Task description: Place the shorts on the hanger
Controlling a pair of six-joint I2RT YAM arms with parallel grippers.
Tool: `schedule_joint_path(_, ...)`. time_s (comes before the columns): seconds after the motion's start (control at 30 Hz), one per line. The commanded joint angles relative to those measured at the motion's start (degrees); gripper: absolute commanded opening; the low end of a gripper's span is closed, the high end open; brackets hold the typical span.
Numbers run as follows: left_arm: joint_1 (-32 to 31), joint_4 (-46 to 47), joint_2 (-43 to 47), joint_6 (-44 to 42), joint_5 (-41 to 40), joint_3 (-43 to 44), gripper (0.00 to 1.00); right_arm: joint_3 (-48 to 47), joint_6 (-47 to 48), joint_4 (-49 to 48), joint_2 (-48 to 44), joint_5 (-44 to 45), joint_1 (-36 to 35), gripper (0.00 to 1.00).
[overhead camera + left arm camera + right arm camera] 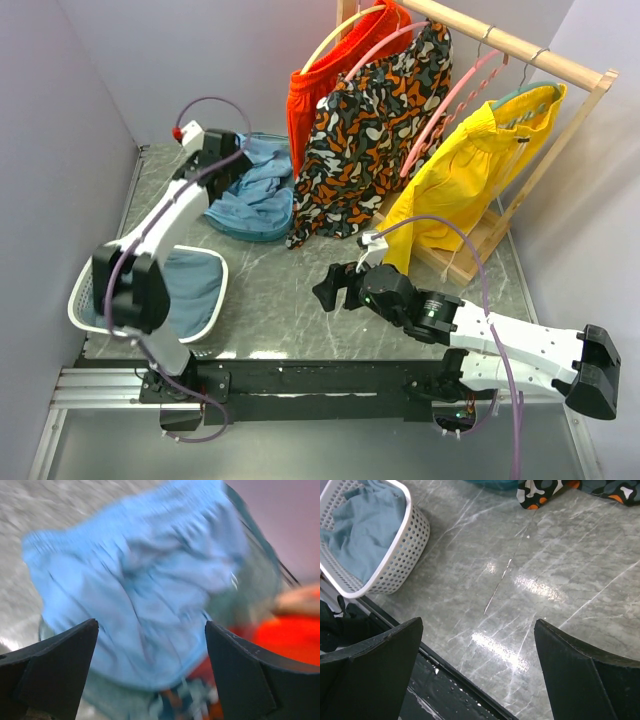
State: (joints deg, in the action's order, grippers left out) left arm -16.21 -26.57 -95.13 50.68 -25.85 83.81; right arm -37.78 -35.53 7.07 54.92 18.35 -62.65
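Top view: my left tool (228, 168) hangs at the upper left of the frame, over the left part of the shorts (262, 195). The shorts lie crumpled in a teal-blue basket on the grey marbled surface (300, 320), and their right edge meets the hem of the patterned garment (370, 140). Left wrist view: the fingers (55, 665) stand wide apart, released, with nothing held. Blurred sky-blue fabric fills the frame beyond them, and I cannot tell whether they touch it. The hanger (455, 100) hangs from the wooden rail (520, 48) at the upper right, slanting down between the patterned garment and the yellow shorts (470, 170). An orange garment (325, 95) hangs at the rail's left end. My right tool (322, 290) sits at lower centre, pointing left, well apart from the shorts. In the right wrist view its fingers (585, 675) are likewise spread and released over the glossy surface. The white mesh basket (75, 312), at the lower left beside the left arm, holds a duller blue cloth (190, 285).
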Motion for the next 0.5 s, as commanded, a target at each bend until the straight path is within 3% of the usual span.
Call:
schedule_joint_path(0.0, 5.9, -1.6, -6.4, -1.6, 1.4, 7.4, 0.90, -0.8, 1.3, -0.7, -1.0, -0.9, -0.3, 0.99)
schedule_joint_path(0.17, 8.2, 2.3, -14.3, -8.4, 7.4, 14.5, 0.80, 0.4, 1.3, -1.1, -1.8, -2.7, -0.3, 0.99)
schedule_joint_path(0.23, 8.2, -0.7, -19.1, -8.6, 5.8, 20.0, 0.79, 0.4, 1.3, -0.8, -1.7, -3.2, -0.3, 0.99)
schedule_joint_path(0.47, 8.1, -4.8, -26.3, -9.5, 1.2, 26.5, 0.74, -0.5, 2.2, 0.7, -1.5, -5.7, -0.3, 0.99)
